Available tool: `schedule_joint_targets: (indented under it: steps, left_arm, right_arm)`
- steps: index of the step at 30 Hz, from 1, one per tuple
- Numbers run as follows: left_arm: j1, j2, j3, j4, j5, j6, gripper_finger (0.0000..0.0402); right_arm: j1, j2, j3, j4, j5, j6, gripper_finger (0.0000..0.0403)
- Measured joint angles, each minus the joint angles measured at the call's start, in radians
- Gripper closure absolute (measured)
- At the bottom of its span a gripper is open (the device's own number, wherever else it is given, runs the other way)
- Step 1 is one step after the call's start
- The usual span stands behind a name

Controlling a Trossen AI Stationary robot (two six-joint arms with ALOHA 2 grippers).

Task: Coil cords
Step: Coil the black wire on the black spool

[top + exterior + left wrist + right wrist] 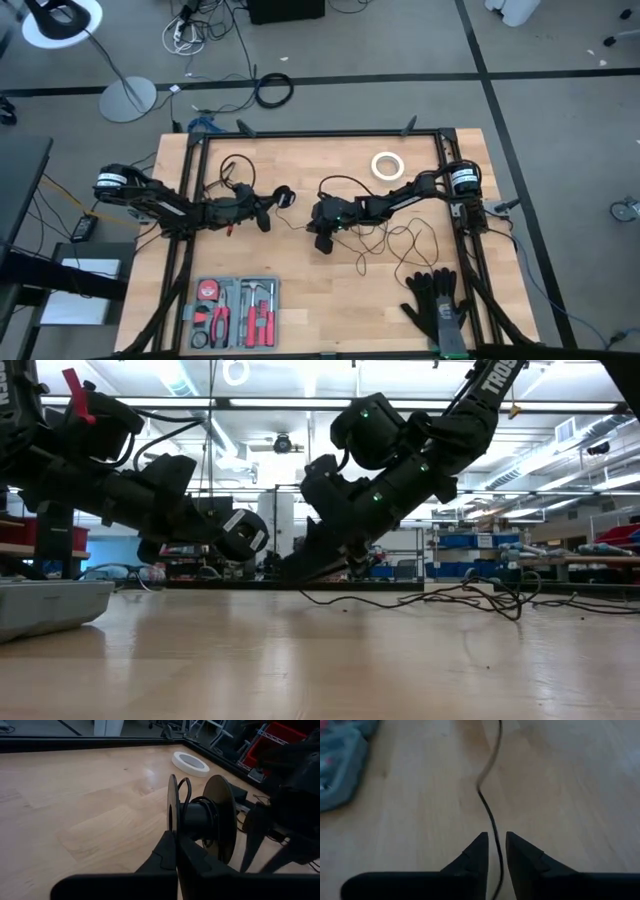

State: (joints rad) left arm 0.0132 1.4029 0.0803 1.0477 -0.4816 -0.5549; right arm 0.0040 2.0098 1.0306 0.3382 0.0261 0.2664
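Note:
The cord point(400, 238) is thin and black. It lies in loose loops on the wooden table and runs to a small black spool point(285, 197) with two round discs and a few turns on its hub point(197, 817). My left gripper point(268, 208) is shut on the spool left of the table's middle. My right gripper point(322, 238) is just right of it, low over the table and closing on the cord point(490, 805). More cord loops point(235, 170) lie by the right arm. My left gripper pinches the rim of one spool disc point(173, 827) between its two fingers, coming nearly level from the table's left. The spool point(243, 532) is lifted clear of the table, with its discs upright. My right gripper has the cord point(496, 851) between its two fingers, which slant down toward the table point(315, 565). The cord runs on from the fingertips in a slack wavy line along the wood.
A white tape ring point(387, 165) lies at the far right of the table. A grey tool tray point(232, 310) stands at the near left. Black gloves point(440, 305) lie at the near right. Bare wood shows at the near middle.

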Motion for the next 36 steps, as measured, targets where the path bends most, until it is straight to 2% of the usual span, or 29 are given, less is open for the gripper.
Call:
schedule_joint_targets:
  steps: [3,5,9,16,23,27,30,36]
  left_arm:
    - [0.0,0.0,0.0,-0.003,0.0,-0.004,0.0401]
    - [0.0,0.0,0.0,-0.003,0.0,-0.004,0.0401]
    - [0.0,0.0,0.0,-0.004,0.032,-0.003,0.0401]
    - [0.0,0.0,0.0,0.006,0.087,0.031,0.0401]
    - [0.0,0.0,0.019,-0.009,0.167,0.11,0.0401]
    - [0.0,0.0,0.063,-0.109,0.185,0.135,0.0401]
    - [0.0,0.0,0.115,-0.254,0.172,0.135,0.0401]
    - [0.0,0.0,0.235,-0.491,0.078,0.145,0.0401]
  right_arm:
    - [0.0,0.0,0.0,-0.023,0.015,0.002,0.0383]
    - [0.0,0.0,0.0,-0.028,0.028,0.002,0.0395]
    - [-0.009,-0.032,0.0,-0.1,0.078,0.021,0.0399]
    - [-0.08,-0.14,0.0,-0.373,0.162,0.091,0.0401]
    - [-0.129,-0.223,0.0,-0.393,0.194,0.082,0.0402]
    - [-0.146,-0.271,0.0,-0.351,0.195,0.073,0.0402]
    - [-0.15,-0.293,0.008,-0.309,0.194,0.071,0.0402]
    - [-0.128,-0.294,0.09,-0.309,0.188,0.0,0.0403]
